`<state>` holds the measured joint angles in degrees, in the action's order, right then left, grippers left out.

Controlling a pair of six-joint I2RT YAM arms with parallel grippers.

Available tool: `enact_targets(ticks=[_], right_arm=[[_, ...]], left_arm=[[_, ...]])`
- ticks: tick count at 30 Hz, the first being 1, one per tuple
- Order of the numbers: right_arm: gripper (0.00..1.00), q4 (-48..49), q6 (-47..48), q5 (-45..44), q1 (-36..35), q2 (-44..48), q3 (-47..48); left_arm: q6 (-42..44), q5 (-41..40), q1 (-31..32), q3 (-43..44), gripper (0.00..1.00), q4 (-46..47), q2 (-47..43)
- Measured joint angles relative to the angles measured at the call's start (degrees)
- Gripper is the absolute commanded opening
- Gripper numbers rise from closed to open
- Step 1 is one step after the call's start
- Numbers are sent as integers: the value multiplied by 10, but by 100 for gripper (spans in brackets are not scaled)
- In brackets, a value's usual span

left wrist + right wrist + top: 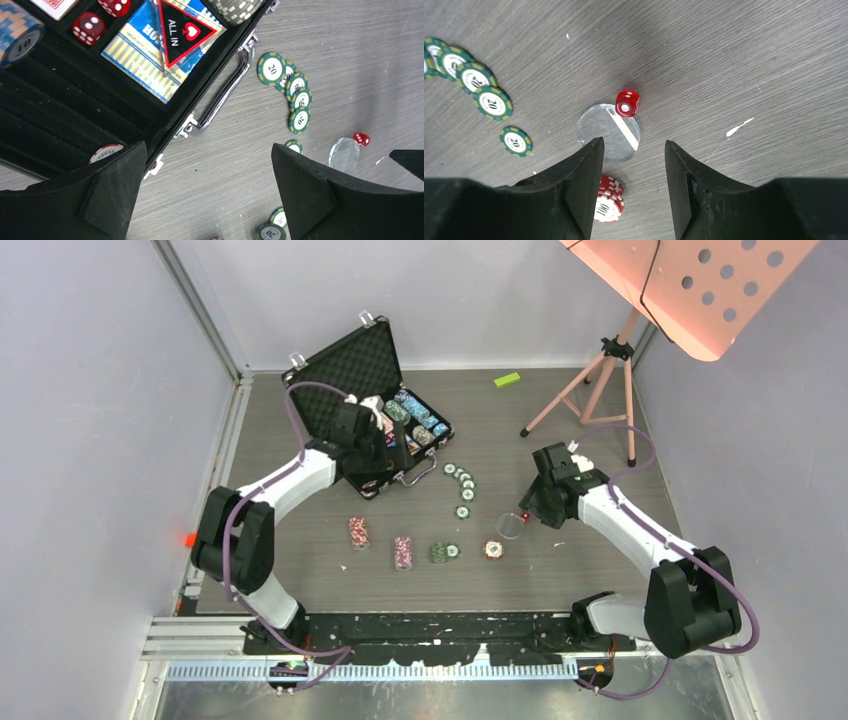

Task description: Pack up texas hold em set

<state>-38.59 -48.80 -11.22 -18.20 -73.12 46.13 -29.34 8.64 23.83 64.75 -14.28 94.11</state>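
Hovering right pincer (632,144) spread by red die (627,103) | left pincer (208,147) spread | briefcase (350,360) partly arm-hidden

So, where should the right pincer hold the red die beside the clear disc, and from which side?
Come from straight above, and close the open right pincer on two opposite side faces of the red die. It is a small cube lying flat, and the clear disc seems to touch one side, so pick the free faces.

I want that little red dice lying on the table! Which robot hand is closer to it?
Right. The right gripper hangs open right by the small red die on the table; the left gripper is far off, at the open black briefcase.
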Motion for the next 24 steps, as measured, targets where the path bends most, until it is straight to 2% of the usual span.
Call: enact_targets(ticks=[7, 10, 14, 18, 24], right_arm=[[54, 5, -10, -34, 5, 76, -15], [54, 3, -10, -56, 7, 117, -18], [54, -9, -9, -86, 7, 161, -18], [55, -34, -5, -113, 7, 204, -18], [55, -95, 13, -160, 8, 280, 0]], left_arm=[[-36, 11, -35, -36, 100, 47, -23], [-32, 4, -26, -32, 98, 49, -23], [-16, -22, 38, -14, 97, 39, -22], [16, -64, 130, 35, 97, 28, -7], [64, -81, 239, 112, 98, 25, 53]])
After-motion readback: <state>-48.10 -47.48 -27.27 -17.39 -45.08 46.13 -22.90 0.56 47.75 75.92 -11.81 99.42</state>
